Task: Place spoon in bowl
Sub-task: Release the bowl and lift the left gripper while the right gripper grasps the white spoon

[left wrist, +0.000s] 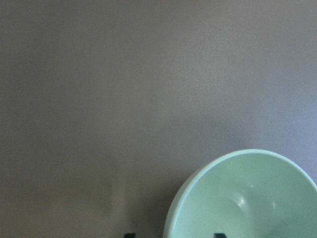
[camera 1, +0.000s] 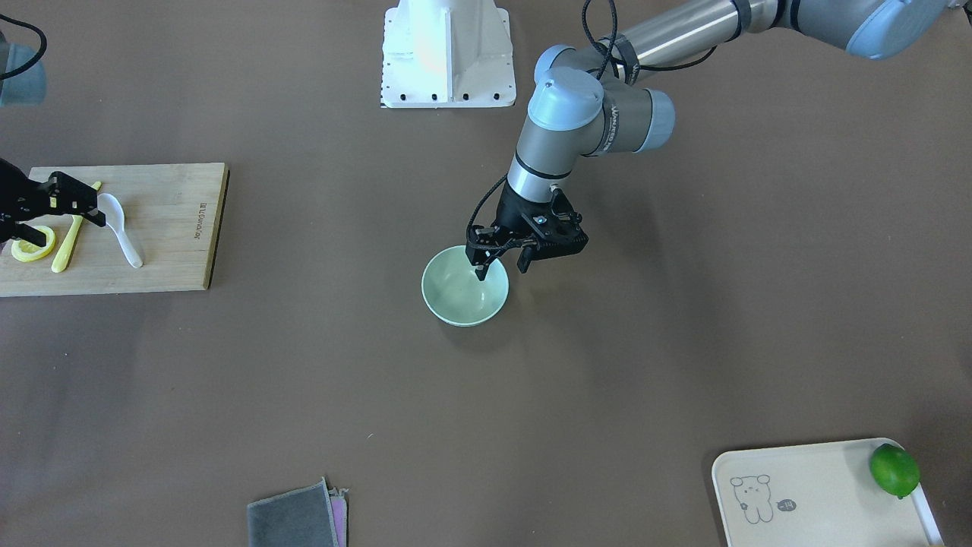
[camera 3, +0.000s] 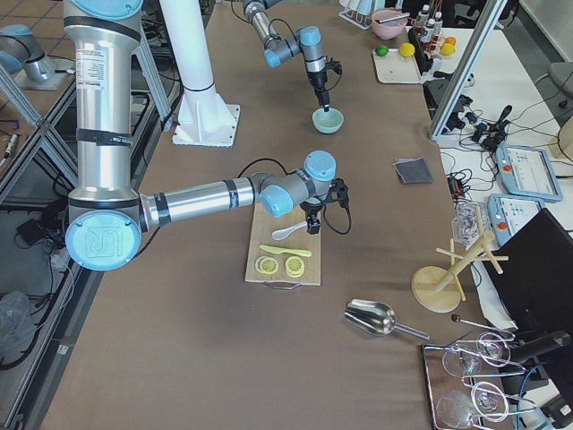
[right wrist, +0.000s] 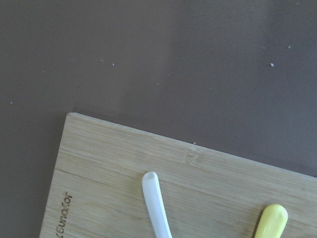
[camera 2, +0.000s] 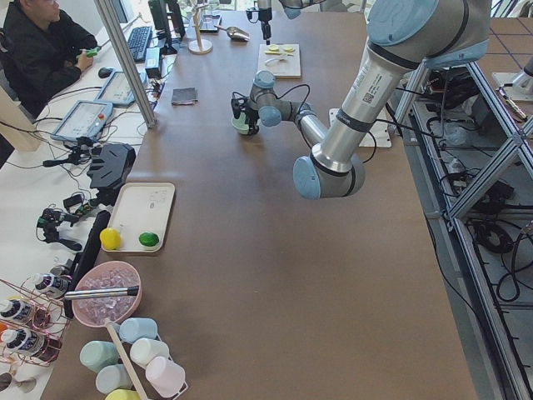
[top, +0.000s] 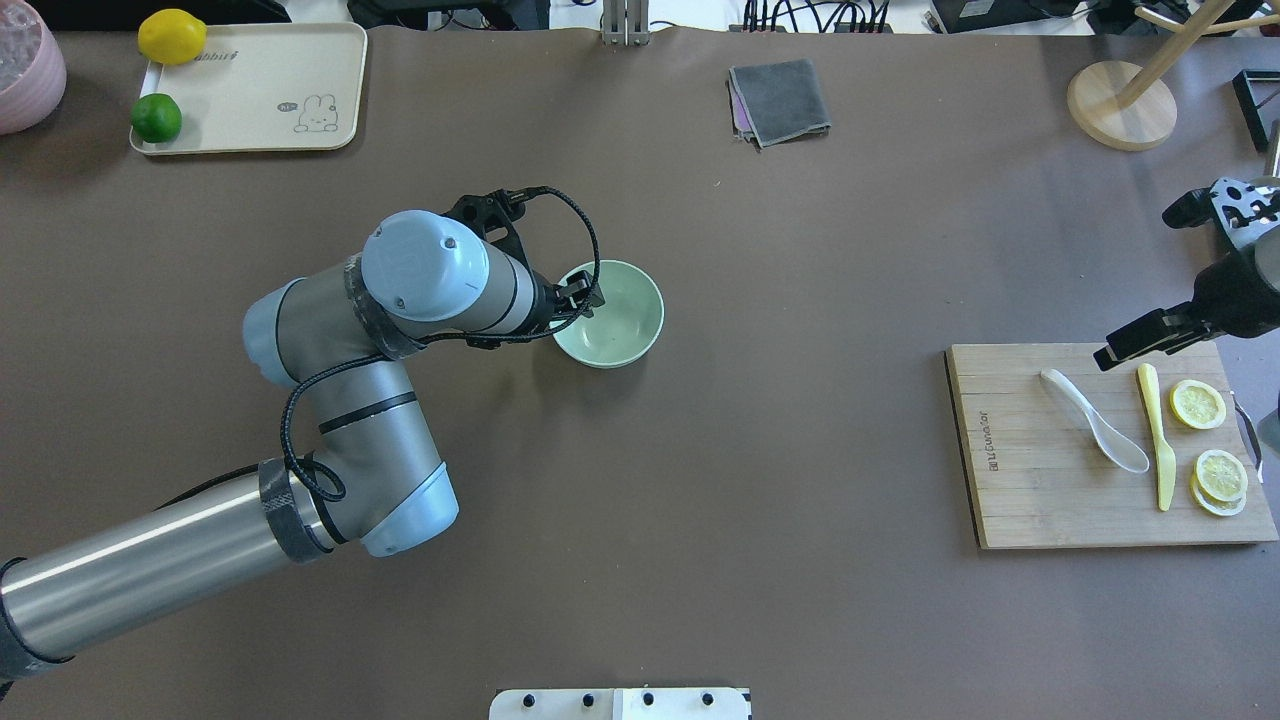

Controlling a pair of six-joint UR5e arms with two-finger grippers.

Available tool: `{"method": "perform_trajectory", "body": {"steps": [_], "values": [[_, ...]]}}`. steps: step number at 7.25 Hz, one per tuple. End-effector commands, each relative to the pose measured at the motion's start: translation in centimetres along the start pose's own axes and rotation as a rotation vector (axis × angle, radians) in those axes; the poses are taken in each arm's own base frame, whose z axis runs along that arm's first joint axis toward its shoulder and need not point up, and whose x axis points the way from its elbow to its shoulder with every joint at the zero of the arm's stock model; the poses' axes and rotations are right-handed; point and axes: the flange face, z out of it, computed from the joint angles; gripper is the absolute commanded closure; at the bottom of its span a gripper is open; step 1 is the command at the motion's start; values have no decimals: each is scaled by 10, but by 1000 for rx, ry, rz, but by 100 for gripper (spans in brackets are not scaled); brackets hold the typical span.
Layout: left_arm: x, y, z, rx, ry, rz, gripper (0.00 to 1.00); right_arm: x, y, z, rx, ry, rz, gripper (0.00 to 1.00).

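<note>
seen from behind the robot, far left sits a pink bowl at the table's edge, then a cream tray carrying a lemon and a lime. the left arm reaches in from the near left corner, and its left gripper points down at the near-left rim of the bowl – jaws spread, one finger inside the bowl and the other outside it, straddling the rim without pinching it. the bowl stands upright about mid-table and holds nothing else. further right, near the far edge, lies a folded grey cloth. well to the right is a wooden board; the spoon lies flat on it, handle toward the board's far left corner, scoop just beside a yellow knife but not touching it. right of the knife are lemon slices. the right gripper hangs over the board's far edge near the knife and spoon handle – jaws released, gripping nothing. a round wooden stand sits in the far right corner.
</note>
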Motion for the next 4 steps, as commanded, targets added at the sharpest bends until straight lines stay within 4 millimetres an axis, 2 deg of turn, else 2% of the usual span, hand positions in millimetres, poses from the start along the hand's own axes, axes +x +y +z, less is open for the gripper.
{"method": "perform_trajectory", "body": {"steps": [1,2,4], "values": [[7,-22,-52,-5,-19,55,2,-34,-1,38,-20,75,-88,0],[6,-38,-70,-27,-8,41,2,-38,1,44,-22,90,-110,0],[1,-45,-70,-22,-12,79,2,-36,6,53,-41,92,-175,1]]}}
